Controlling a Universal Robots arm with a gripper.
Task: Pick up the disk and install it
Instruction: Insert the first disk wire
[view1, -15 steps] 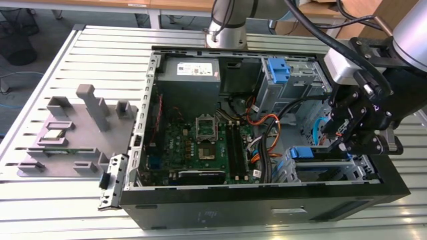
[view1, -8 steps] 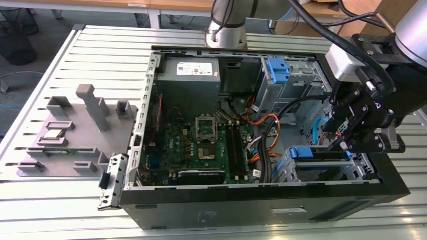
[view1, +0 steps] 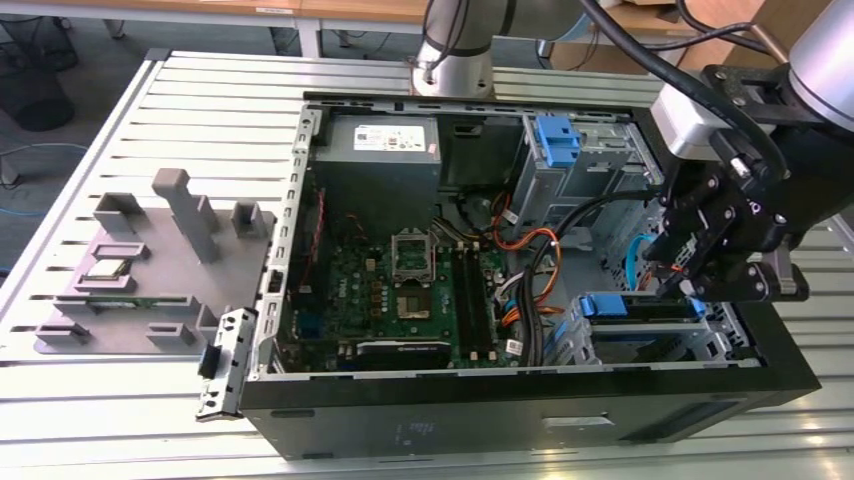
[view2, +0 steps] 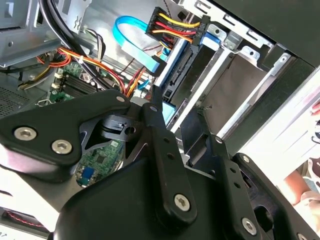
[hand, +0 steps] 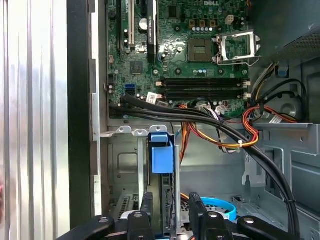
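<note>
The disk (view1: 650, 307) stands on edge in the lower drive bay at the exterior view's right end of the open computer case (view1: 534, 420), its blue rail tab (hand: 161, 152) facing the motherboard. My gripper (view1: 707, 290) hangs directly over it. In the first wrist view the gripper (hand: 171, 212) straddles the disk (hand: 169, 200), and a gap shows between one finger (hand: 196, 210) and the disk, so it is open. In the second wrist view the gripper (view2: 185, 125) sits just short of the disk's (view2: 182, 80) connector end, where coloured power wires (view2: 175, 25) and a blue data cable (view2: 135, 42) meet it.
Black and orange cable bundles (view1: 534, 270) run beside the bay. The motherboard (view1: 414, 290) lies in the case floor, with a grey power-supply box (view1: 380, 150) and an upper bay with a blue bracket (view1: 554, 135) behind. A grey fixture plate (view1: 147, 270) stands at the exterior view's left.
</note>
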